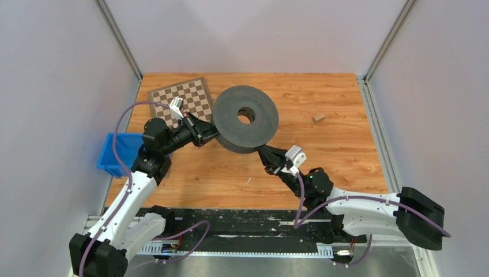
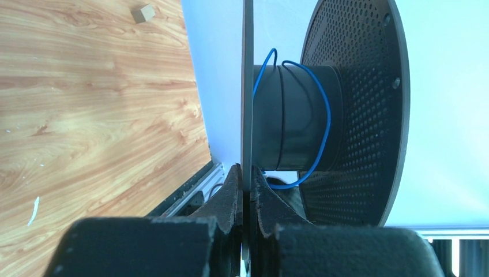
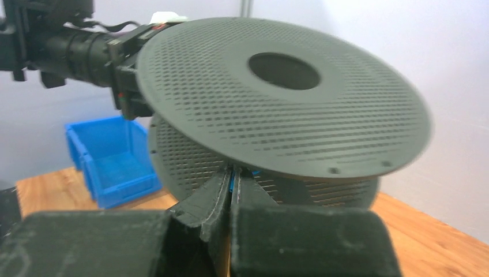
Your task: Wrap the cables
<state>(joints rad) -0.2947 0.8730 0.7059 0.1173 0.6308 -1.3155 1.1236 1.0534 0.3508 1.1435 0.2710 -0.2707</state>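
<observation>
1. The left gripper (image 1: pixel 209 131) reaches in from the left of the overhead view. It is clenched on the rim of one disc of the dark grey spool (image 1: pixel 230 112), which sits tilted at the centre of the frame. In the left wrist view the thin disc edge runs straight up between the two fingers.
2. The blue cable (image 2: pixel 328 112) lies around the spool's hub, between the two perforated discs, at the centre of the left wrist view. It makes a few slack turns, one sagging below the hub.
3. The right gripper (image 1: pixel 264 153) comes from the lower right, jaws pressed together, tips at the spool's lower edge between the discs. A blue sliver shows between the tips in the right wrist view. It is too small to tell whether it is the cable.
4. On the wooden table (image 1: pixel 334 156), a blue bin (image 1: pixel 118 151) sits at the left edge, a checkerboard (image 1: pixel 184 98) at upper left and a small block (image 1: pixel 318 117) at upper right.
</observation>
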